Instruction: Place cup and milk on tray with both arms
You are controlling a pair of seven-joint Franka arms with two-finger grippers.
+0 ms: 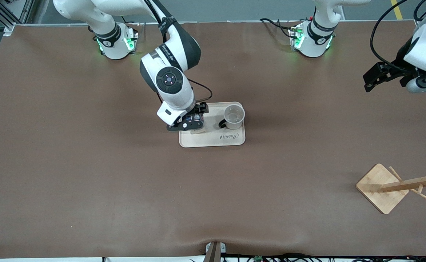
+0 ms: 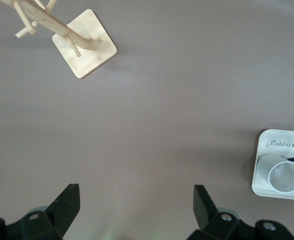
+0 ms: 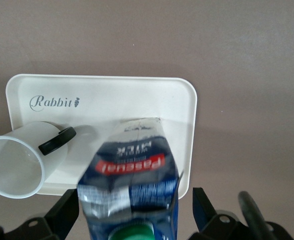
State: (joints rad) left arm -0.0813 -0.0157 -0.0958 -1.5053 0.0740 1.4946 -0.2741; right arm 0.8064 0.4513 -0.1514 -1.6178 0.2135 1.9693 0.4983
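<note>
The cream tray (image 1: 213, 140) lies mid-table. The white cup (image 1: 234, 117) stands upright on it, at the end toward the left arm, black handle toward the milk. The dark-blue milk (image 1: 197, 131) stands on the tray's other end, mostly hidden under my right gripper (image 1: 192, 120). In the right wrist view the milk (image 3: 129, 170) with its green cap sits between the spread fingers of my right gripper (image 3: 134, 210), with a gap at each side; the cup (image 3: 17, 167) and tray (image 3: 137, 95) show beside it. My left gripper (image 1: 371, 82) is open and empty, up over bare table (image 2: 136, 205).
A wooden rack (image 1: 382, 187) with a square base and pegs stands upright near the front camera at the left arm's end; it also shows in the left wrist view (image 2: 84, 44). The brown table surrounds the tray.
</note>
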